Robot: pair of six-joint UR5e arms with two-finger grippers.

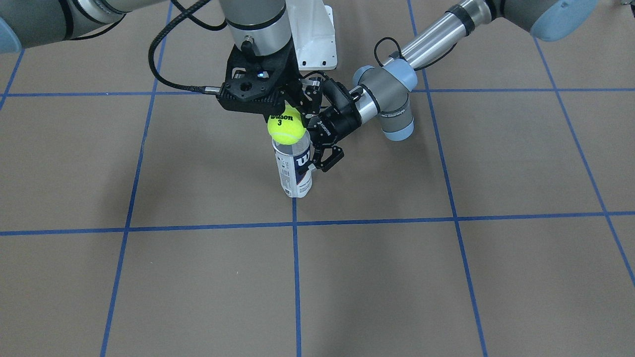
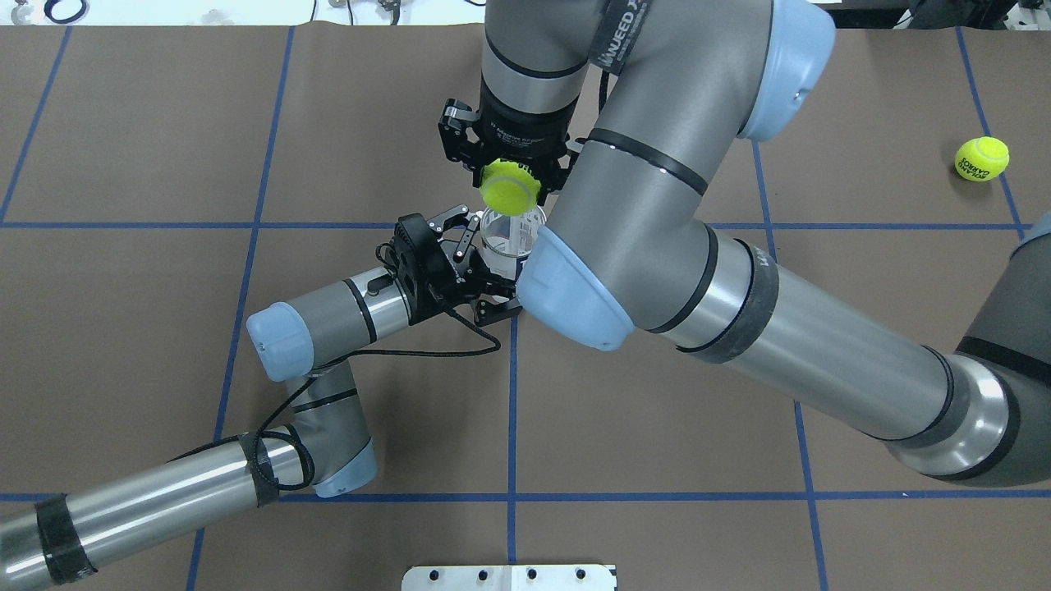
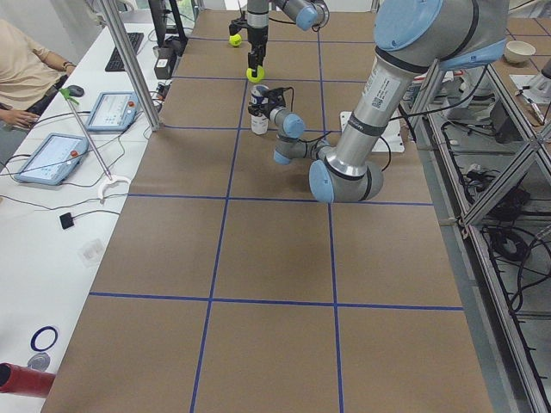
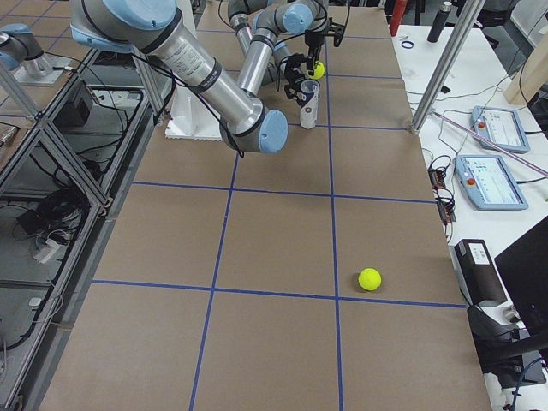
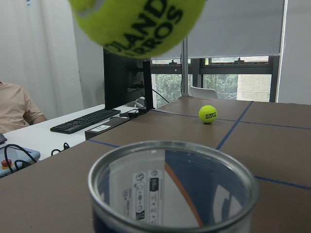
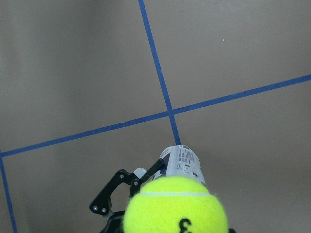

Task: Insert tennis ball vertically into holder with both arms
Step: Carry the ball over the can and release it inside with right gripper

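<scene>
Right clamped, left open around its item | right end effector [image 1: 288,112]: fuzzy tennis ball [image 1: 285,127] | left end effector [image 1: 314,147]: clear cylindrical holder [image 1: 295,174]

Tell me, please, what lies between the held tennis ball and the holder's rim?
Nothing: the left wrist view shows only open air between tennis ball and holder.

The front camera looks steeply down on the holder [image 1: 293,171] from across the worktop [image 1: 446,277], facing the pedestal [image 1: 315,34]; the overhead one looks from behind it. Side cameras stand well off at either end. Wrist cameras sit close: left level with the rim [image 5: 170,144], right above. All views share the holder.
</scene>
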